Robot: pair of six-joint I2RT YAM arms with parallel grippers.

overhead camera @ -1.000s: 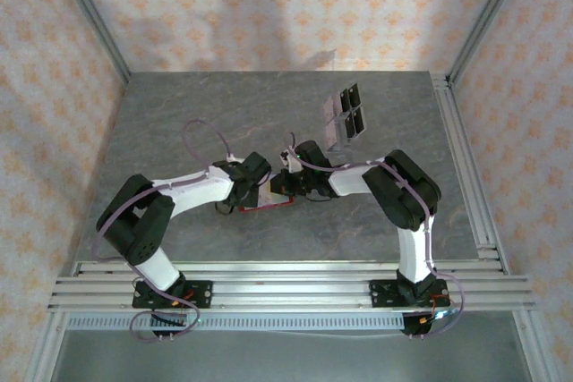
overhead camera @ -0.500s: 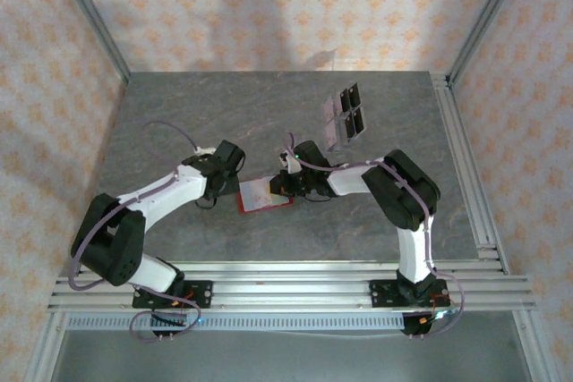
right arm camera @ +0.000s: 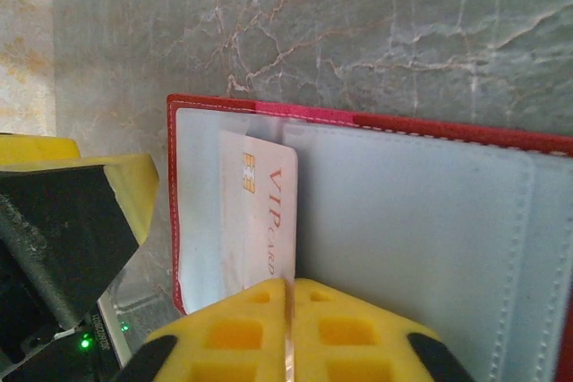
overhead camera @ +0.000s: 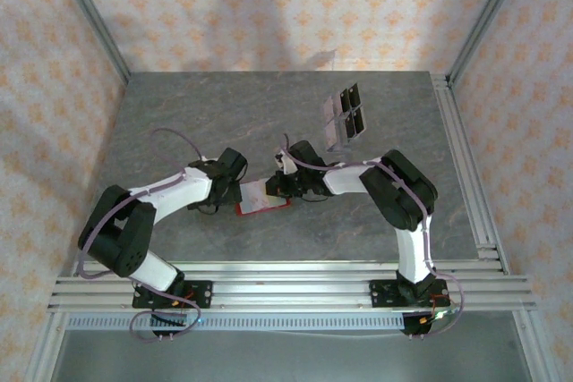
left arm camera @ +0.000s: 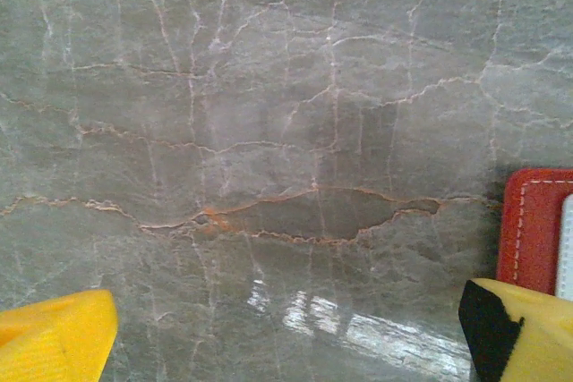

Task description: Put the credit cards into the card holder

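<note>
The red card holder point(overhead camera: 261, 197) lies open just below the middle of the top view on the grey marble table point(overhead camera: 179, 123), between the two claws, with a clear stand point(overhead camera: 345, 116) well apart toward the upper right. At the bottom edge of its wrist view, the right gripper point(right arm camera: 286, 328) has its yellow pads pressed together on the near end of a white credit card point(right arm camera: 258, 212), which lies on the left half of the holder's pale lining. The left gripper point(left arm camera: 288, 324) is spread wide with nothing in it, the holder's red corner just beside its lower-right finger.
</note>
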